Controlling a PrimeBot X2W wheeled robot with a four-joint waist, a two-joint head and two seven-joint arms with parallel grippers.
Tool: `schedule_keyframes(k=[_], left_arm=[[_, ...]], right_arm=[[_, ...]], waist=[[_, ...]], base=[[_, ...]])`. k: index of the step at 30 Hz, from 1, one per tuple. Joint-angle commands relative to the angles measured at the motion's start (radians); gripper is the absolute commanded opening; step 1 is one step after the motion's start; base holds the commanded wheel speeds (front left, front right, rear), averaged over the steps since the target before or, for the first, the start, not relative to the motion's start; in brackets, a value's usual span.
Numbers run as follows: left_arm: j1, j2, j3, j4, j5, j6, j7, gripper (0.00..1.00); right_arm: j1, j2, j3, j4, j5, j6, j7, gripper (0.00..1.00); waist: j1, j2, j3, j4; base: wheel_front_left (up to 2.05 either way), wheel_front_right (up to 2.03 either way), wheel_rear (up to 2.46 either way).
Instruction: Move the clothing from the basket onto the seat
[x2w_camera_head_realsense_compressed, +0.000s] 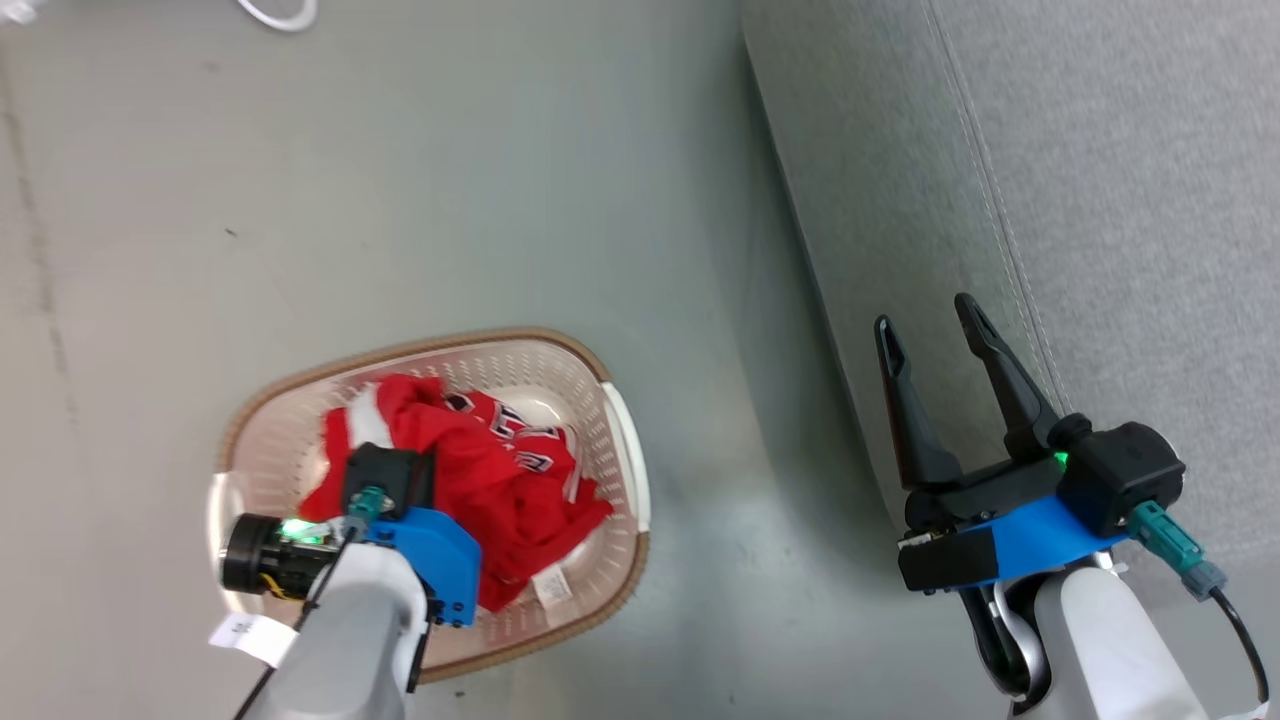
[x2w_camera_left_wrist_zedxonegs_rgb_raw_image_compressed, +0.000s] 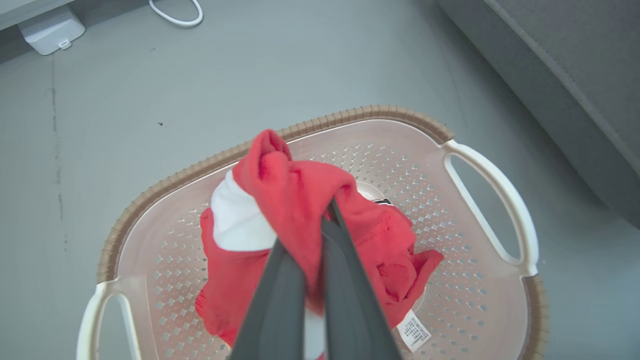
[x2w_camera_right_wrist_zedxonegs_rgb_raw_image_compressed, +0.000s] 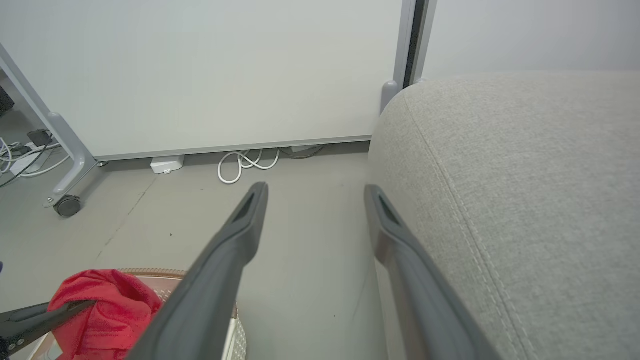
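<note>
The cream basket (x2w_camera_head_realsense_compressed: 480, 338) with its brown rim stands on the grey floor at the lower left. Red clothing (x2w_camera_head_realsense_compressed: 480, 450) lies bunched inside it, black-and-white lettering showing on top. My left gripper (x2w_camera_left_wrist_zedxonegs_rgb_raw_image_compressed: 325, 220) is shut on a fold of the red clothing (x2w_camera_left_wrist_zedxonegs_rgb_raw_image_compressed: 290, 185), beside a white patch, and the fold stands raised above the basket (x2w_camera_left_wrist_zedxonegs_rgb_raw_image_compressed: 350, 116) floor. In the head view the left wrist covers its fingers. My right gripper (x2w_camera_head_realsense_compressed: 927, 315) hangs open and empty against the front face of the light-grey seat (x2w_camera_head_realsense_compressed: 1100, 150). From the right wrist, the right gripper (x2w_camera_right_wrist_zedxonegs_rgb_raw_image_compressed: 316, 190) points along the seat (x2w_camera_right_wrist_zedxonegs_rgb_raw_image_compressed: 525, 175).
Bare grey floor lies between the basket and the seat. A looped white cable (x2w_camera_right_wrist_zedxonegs_rgb_raw_image_compressed: 245, 162) and a small white box (x2w_camera_right_wrist_zedxonegs_rgb_raw_image_compressed: 167, 164) rest at the foot of a white wall panel. A wheeled frame leg (x2w_camera_right_wrist_zedxonegs_rgb_raw_image_compressed: 67, 205) stands to the far left.
</note>
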Motion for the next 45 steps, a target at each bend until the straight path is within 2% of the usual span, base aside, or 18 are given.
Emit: schedule_keyframes(k=[1, 5, 14, 21, 32, 45], left_arm=[[0.014, -0.003, -0.011, -0.017, 0.008, 0.000, -0.005, 0.00], [0.042, -0.033, -0.049, -0.051, 0.017, -0.018, -0.005, 0.00], [0.091, -0.047, -0.115, -0.093, 0.004, -0.044, -0.005, 0.00], [0.124, -0.046, -0.213, -0.179, -0.070, -0.069, -0.005, 0.00], [0.107, -0.046, -0.357, -0.276, -0.190, -0.060, -0.005, 0.00], [-0.029, -0.046, -0.551, -0.342, -0.376, -0.029, 0.004, 0.00]], right_arm=[[0.017, -0.002, -0.004, 0.006, -0.014, 0.000, -0.004, 1.00], [0.031, -0.003, -0.009, 0.019, -0.030, 0.000, -0.004, 1.00], [0.084, -0.003, -0.019, 0.049, -0.056, 0.000, -0.004, 1.00], [0.141, -0.003, -0.040, 0.072, -0.066, 0.000, -0.004, 1.00], [0.202, -0.003, -0.036, 0.079, -0.070, 0.000, 0.015, 1.00], [0.249, -0.003, -0.014, 0.066, -0.067, 0.000, 0.043, 1.00]], waist=[[0.0001, 0.0000, -0.064, 0.050], [0.0001, 0.0000, -0.132, 0.084], [0.0001, 0.0000, -0.262, 0.129], [0.0001, 0.0000, -0.363, 0.165], [0.0001, 0.0000, -0.475, 0.205], [0.0001, 0.0000, -0.551, 0.222]], base=[[0.00, 0.00, 0.00], [0.00, 0.00, 0.00], [0.00, 0.00, 0.00], [0.00, 0.00, 0.00], [0.00, 0.00, 0.00], [0.00, 0.00, 0.00]])
